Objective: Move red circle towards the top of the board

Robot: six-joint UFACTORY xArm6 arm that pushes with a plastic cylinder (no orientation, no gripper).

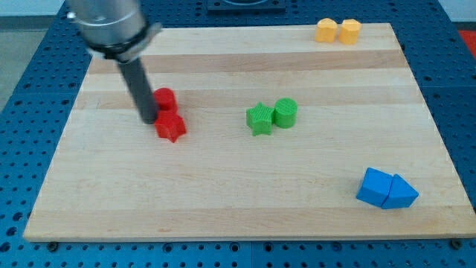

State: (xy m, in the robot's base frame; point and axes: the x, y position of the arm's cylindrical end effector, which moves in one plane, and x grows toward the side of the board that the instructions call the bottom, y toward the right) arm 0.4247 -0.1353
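Note:
The red circle [165, 99] is a short red cylinder at the left middle of the wooden board [238, 186]. A red star-like block [171, 127] sits just below it, touching or nearly touching. My tip [149, 119] is at the end of the dark rod that comes down from the view's top left. It stands right beside the red circle, at its lower left, and just left of the red star's upper edge. The rod hides part of the circle's left side.
A green star [259, 118] and a green cylinder [285, 112] sit together at the centre. Two yellow blocks [338, 31] are at the top right edge. A blue cube [375, 187] and a blue triangle [402, 193] sit at the bottom right.

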